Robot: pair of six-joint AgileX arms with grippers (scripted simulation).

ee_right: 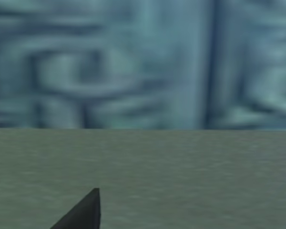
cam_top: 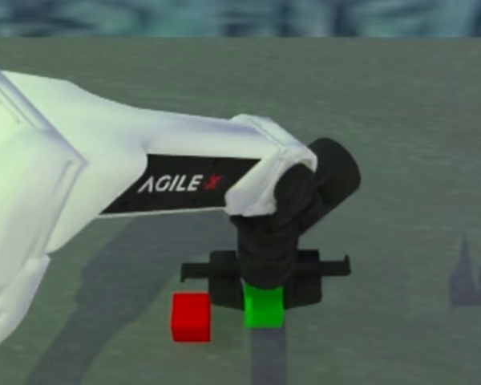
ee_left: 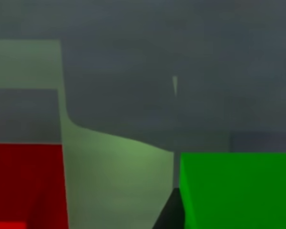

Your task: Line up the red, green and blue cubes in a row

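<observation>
The red cube [cam_top: 191, 317] sits on the table near the front edge, and it also shows in the left wrist view as the red cube [ee_left: 26, 183]. About a cube's width to its right is the green cube [cam_top: 263, 310], roughly level with it. My left gripper [cam_top: 264, 298] reaches down over the green cube and is shut on it. A black fingertip [ee_left: 174, 210] presses against the side of the green cube [ee_left: 238, 191]. The blue cube is out of view. My right gripper is outside the top view. One of its fingertips [ee_right: 90, 207] shows over bare table.
The left arm's white link [cam_top: 128, 172] crosses the left half of the top view and hides the table beneath it. A dark shadow [cam_top: 469, 285] lies at the right edge. The table [cam_top: 401, 160] ends at a patterned blue back wall [ee_right: 133, 62].
</observation>
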